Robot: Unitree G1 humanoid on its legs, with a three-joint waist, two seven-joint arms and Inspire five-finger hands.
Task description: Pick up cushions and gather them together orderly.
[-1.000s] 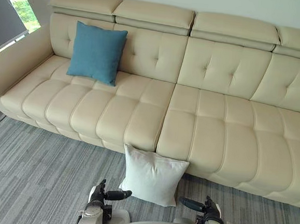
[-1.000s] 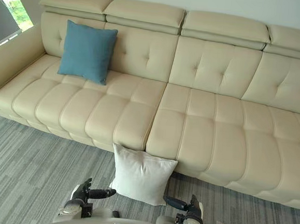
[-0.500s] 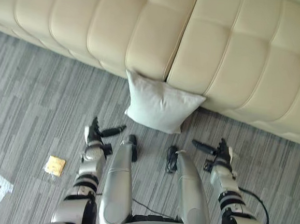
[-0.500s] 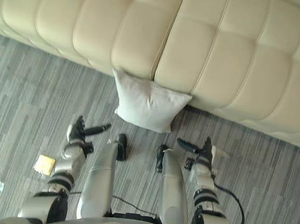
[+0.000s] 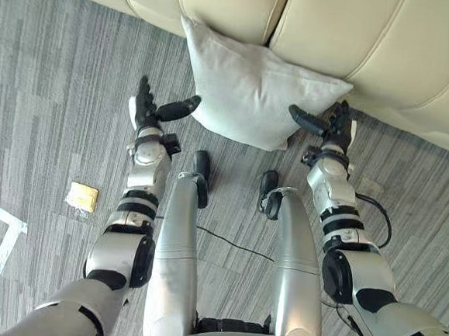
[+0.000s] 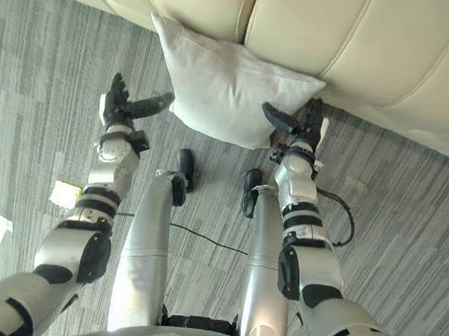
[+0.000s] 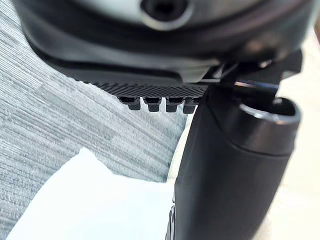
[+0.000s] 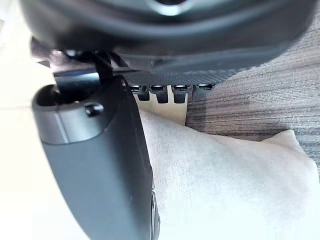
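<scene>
The cushion [image 5: 254, 92] is lying on the floor [image 5: 52, 84] against the sofa [image 5: 336, 29], not yet lifted; left hand [image 5: 146, 109] and right hand [image 5: 335, 126] are flanking it, open and empty.

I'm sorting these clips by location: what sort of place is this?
Probably a living room or lounge: a cream padded leather sofa, a white square fabric cushion leaning against its front, and grey striped carpet. White tape on the floor hints it's staged.
</scene>
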